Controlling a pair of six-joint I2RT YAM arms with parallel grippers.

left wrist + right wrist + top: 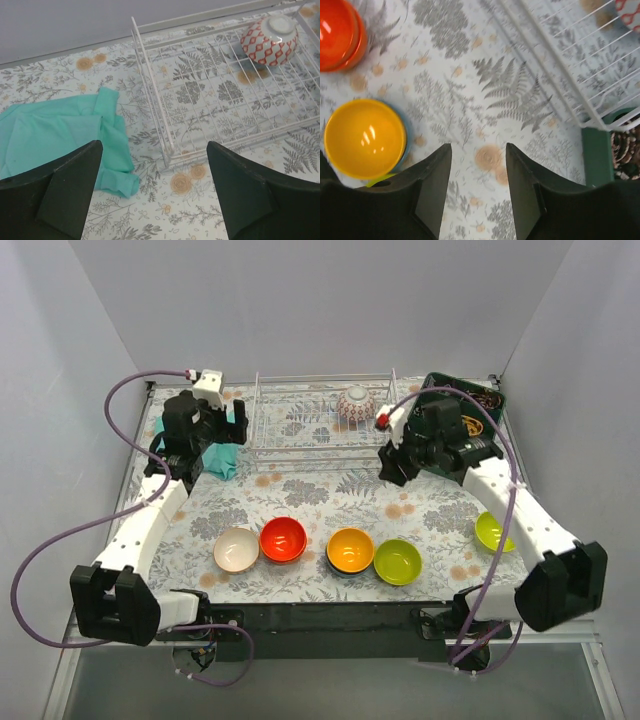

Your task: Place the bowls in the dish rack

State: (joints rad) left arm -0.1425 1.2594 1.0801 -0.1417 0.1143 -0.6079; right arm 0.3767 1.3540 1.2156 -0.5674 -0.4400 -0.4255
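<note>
The white wire dish rack [300,445] stands at the back centre. A white bowl with a red diamond pattern [356,403] lies tilted in its right end, also in the left wrist view [270,40]. A cream-white bowl [236,549], a red-orange bowl [283,539], an orange-yellow bowl [350,549] and a lime-green bowl [397,561] sit in a row near the front. A blue rim shows under the orange-yellow bowl [364,137]. Another lime-green bowl [492,531] is partly hidden by the right arm. My left gripper [153,145] is open and empty by the rack's left end [155,115]. My right gripper [478,147] is open and empty over bare cloth in front of the rack [560,75].
A teal cloth [225,445] lies left of the rack, under my left gripper [215,425]. A dark green tray [470,405] of small items stands right of the rack, behind my right gripper [390,465]. Grey walls close the back and sides.
</note>
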